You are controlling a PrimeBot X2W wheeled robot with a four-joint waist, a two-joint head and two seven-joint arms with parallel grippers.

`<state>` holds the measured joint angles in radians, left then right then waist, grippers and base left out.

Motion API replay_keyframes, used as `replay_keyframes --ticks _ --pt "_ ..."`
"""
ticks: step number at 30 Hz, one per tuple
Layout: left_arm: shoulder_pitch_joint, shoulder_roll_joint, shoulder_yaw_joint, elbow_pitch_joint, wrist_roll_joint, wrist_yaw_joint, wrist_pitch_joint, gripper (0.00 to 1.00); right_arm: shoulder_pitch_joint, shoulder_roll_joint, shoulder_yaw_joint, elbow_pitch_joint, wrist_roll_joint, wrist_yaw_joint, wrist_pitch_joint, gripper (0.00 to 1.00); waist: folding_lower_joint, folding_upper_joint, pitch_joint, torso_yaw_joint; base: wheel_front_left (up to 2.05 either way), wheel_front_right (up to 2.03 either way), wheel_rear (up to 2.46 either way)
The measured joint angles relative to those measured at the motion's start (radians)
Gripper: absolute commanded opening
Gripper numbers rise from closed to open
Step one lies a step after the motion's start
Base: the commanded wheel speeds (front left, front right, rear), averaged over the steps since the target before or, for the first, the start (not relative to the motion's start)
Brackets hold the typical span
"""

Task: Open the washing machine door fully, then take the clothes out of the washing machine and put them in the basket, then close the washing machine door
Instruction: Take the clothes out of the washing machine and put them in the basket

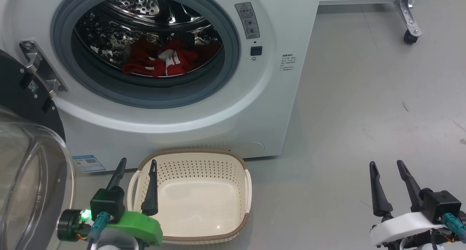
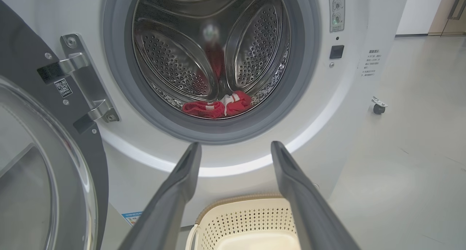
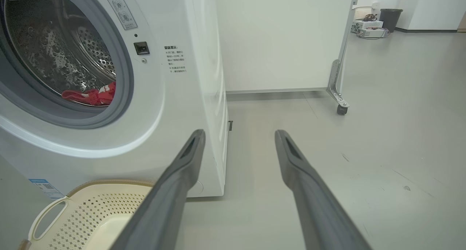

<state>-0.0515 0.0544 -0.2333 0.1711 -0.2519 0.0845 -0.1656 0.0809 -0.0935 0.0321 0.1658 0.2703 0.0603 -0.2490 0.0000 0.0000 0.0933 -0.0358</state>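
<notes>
1. The big white front-loading washing machine (image 1: 218,126) stood with its perforated steel drum (image 1: 145,9) exposed.
2. Its large round door (image 1: 25,97), a black frame around bulging clear glass, hung wide open on the metal hinge (image 1: 40,66) at the left. The opening step looked done.
3. The small cream perforated plastic basket (image 1: 196,153) with a brown woven-look rim sat on the grey floor (image 1: 364,97) just in front of the machine, below the drum mouth, with nothing in it.
4. The crumpled bright red jersey (image 1: 156,60) with white trim lay at the bottom of the drum. Taking it out appeared to be the step in hand.
5. The left gripper (image 1: 138,160) hovered low by the basket's left edge, fingers spread and holding nothing. The right gripper (image 1: 386,163) was well apart to the right over bare floor, likewise spread and empty.
6. The next move probably called for one gripper to rise, reach past the grey rubber gasket (image 1: 145,93) and pinch a fold of the jersey.
</notes>
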Motion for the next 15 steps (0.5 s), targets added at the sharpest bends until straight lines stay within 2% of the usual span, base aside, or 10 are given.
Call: replay_keyframes --ticks 15 --pt "0.000 0.000 -0.003 0.003 -0.001 0.000 0.002 1.00 0.000 0.001 0.000 0.001 0.000 0.000 0.000 1.00 0.0000 0.0000 0.004 0.002 0.10 -0.10 0.00"
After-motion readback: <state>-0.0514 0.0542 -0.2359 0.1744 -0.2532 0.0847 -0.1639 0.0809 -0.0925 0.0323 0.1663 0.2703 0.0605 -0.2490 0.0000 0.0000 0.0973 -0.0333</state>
